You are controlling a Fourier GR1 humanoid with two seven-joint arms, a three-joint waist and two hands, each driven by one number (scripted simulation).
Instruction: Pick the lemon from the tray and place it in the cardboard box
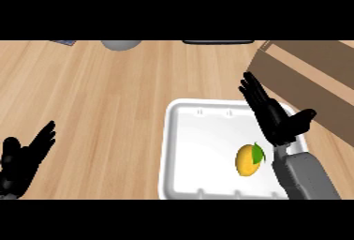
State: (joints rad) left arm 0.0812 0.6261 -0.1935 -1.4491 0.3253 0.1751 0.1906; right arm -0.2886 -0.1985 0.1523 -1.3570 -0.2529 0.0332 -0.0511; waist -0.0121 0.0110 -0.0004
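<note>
A yellow lemon with a small green leaf is lying inside a white tray, toward the tray's right side and nearer its front edge. Nothing is touching the fruit. The tray is sitting on a pale wooden counter.

The robot's right hand is hovering over the tray's right portion, just beyond the lemon and a little to its right, with its grey forearm coming in beside the fruit. Its fingers are straight and spread, pointing away toward the back of the counter, the thumb sticking out to the right; it is grasping nothing.

The brown cardboard box is standing just beside the tray, to its right and running toward the far right corner, partly cut off by the view's edge.

The left hand is resting at the lower left, well apart from the tray, fingers relaxed and pointing up, holding nothing.

At the back edge, a grey rounded object, a dark flat object and a small dark corner shape are only partly showing; what they are cannot be told.

Judging from this, the pick is not yet made: the reaching step is in hand. The next move seems to call for bringing the right hand back and down onto the lemon and curling the fingers around it, then lifting and carrying it rightward to the box.
</note>
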